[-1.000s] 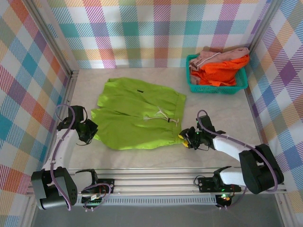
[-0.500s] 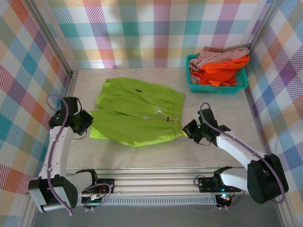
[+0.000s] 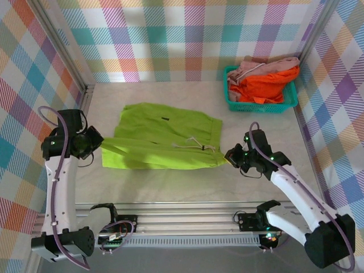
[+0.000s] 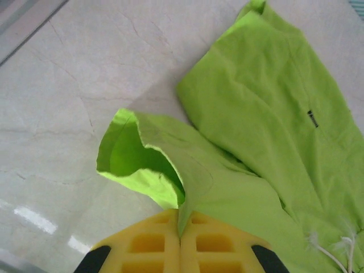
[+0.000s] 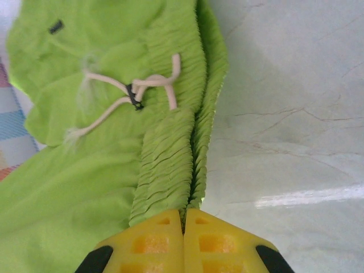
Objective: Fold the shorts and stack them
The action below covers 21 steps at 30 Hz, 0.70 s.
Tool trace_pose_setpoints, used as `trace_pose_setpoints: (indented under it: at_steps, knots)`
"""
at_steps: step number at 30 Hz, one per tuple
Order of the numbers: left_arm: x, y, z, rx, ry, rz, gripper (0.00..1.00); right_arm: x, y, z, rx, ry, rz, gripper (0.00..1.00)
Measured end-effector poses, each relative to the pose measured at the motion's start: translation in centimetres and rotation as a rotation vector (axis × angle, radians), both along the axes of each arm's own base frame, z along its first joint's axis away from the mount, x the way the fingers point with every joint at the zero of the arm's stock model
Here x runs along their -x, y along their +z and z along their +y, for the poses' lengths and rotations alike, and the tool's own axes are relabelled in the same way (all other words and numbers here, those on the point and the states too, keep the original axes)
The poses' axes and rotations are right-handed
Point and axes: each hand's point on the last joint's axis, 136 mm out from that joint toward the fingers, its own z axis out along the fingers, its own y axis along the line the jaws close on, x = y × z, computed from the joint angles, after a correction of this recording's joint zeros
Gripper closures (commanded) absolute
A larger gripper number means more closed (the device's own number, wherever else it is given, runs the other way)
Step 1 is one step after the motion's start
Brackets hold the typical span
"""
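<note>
Lime shorts (image 3: 165, 145), seemingly thin knit; ruched waistband (image 5: 170, 153) in right end effector (image 5: 183, 222).

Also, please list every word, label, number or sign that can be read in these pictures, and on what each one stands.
No text can be read.
The small dark tag on the lime green shorts is too small and blurred to show any letters.
The teal basket bears no visible writing.
</note>
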Motion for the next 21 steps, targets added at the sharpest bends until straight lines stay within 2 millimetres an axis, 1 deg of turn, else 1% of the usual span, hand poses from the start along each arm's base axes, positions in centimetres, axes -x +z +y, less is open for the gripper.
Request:
trace_pose_setpoints:
  at_steps: [3,4,8,10,12,14,16,19,21]
  knots:
    - [0.2,2.7,0.1,-0.02,-0.004,-0.058,1.0,0.1,3.0,0.2,-0.026,0.019,-0.057,1.0]
    - [0.3,4.0,0.1,-0.025,-0.005,-0.086,1.0,0.2,4.1,0.3,-0.034,0.022,-0.074,1.0]
    - [0.0,7.7,0.1,-0.039,-0.005,-0.177,1.0,0.1,7.4,0.4,-0.048,0.033,-0.124,1.0]
    - [-0.7,9.0,0.2,-0.042,-0.006,-0.201,1.0,0.0,9.0,0.3,-0.042,0.036,-0.146,1.0]
    - [-1.8,10.0,0.3,-0.041,-0.007,-0.216,1.0,-0.5,10.7,0.3,-0.034,0.035,-0.172,1.0]
    - [-2.9,10.3,0.4,-0.037,-0.01,-0.219,1.0,-1.2,11.8,0.2,-0.02,0.03,-0.193,1.0]
    - [-4.3,9.6,0.5,-0.028,-0.01,-0.199,1.0,-2.0,12.2,0.2,0.002,0.022,-0.197,1.0]
    - [-6.8,7.5,0.8,-0.008,-0.008,-0.141,1.0,-3.2,11.0,0.3,0.041,0.017,-0.167,1.0]
    - [-8.5,6.1,0.9,0.009,-0.007,-0.111,1.0,-4.0,9.7,0.4,0.065,0.018,-0.131,1.0]
